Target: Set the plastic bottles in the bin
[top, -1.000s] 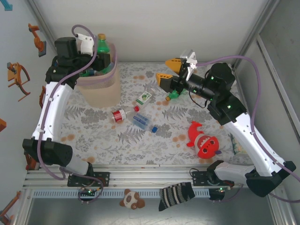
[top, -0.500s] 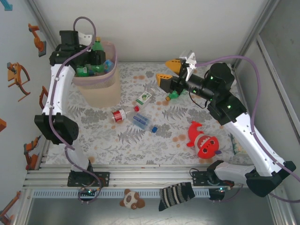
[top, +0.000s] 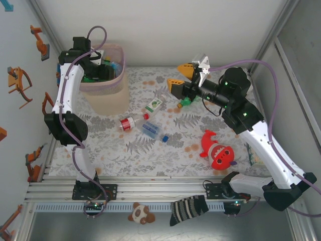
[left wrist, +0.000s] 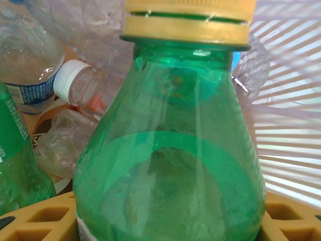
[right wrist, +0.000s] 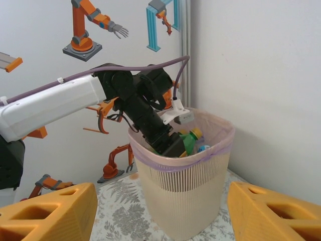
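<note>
Floral tabletop (top: 150,155) is being closed in by white walls; robot stickers (top: 17,83) are being displayed on the left wall. At the far left corner the bin (top: 108,100) is being stood upright, with its pink liner (right wrist: 223,143) folded over the rim. The left gripper (top: 99,72) is being held down inside the bin mouth. A green bottle (left wrist: 170,165) with a yellow cap (left wrist: 188,22) is being pinched at its body between the yellow fingers (left wrist: 35,223), within the liner. Other bottles are being piled beside and under it, among them a clear bottle (left wrist: 75,88) with a white cap.

Right of the bin, three bottles are being left lying on the cloth: a red-labelled bottle (top: 128,122), a blue-labelled bottle (top: 151,131) just beside it, and a white-labelled bottle (top: 156,104) farther back. A small blue piece (top: 164,137) is being left at the end of the blue-labelled bottle; whether attached or loose cannot be told. A small bottle (top: 184,104), green, is being left lying near the right gripper (top: 176,75). That gripper is being held above the table, its orange fingers (top: 175,83) spread wide with nothing between them. Farther right, a red shark (top: 219,153) is being left on the cloth, well apart from the bottles.
</note>
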{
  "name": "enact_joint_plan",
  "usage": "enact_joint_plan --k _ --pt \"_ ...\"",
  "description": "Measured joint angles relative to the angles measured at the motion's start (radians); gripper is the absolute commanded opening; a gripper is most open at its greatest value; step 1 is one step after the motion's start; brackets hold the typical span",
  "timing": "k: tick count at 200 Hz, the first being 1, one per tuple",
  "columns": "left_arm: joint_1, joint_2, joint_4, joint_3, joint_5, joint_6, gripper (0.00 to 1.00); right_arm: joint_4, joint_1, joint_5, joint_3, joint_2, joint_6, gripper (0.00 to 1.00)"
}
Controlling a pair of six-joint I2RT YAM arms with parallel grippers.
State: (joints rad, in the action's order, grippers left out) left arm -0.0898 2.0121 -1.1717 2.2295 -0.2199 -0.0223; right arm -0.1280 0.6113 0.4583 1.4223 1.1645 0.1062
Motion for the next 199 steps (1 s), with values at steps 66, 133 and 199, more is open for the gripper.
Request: enact_joint_plan --k 66,133,199 --pt "0.000 -0.005 -0.021 -0.066 0.044 0.001 0.53 -0.001 0.000 0.000 0.000 0.000 -0.003 0.68" --pt "0.005 -0.029 -0.049 -0.111 0.108 -0.001 0.68 -0.006 0.000 0.001 0.000 0.002 -0.003 0.68" --pt "0.018 -0.034 -0.129 -0.011 0.090 -0.012 0.79 -0.019 0.000 -0.009 0.000 0.009 -0.003 0.68"
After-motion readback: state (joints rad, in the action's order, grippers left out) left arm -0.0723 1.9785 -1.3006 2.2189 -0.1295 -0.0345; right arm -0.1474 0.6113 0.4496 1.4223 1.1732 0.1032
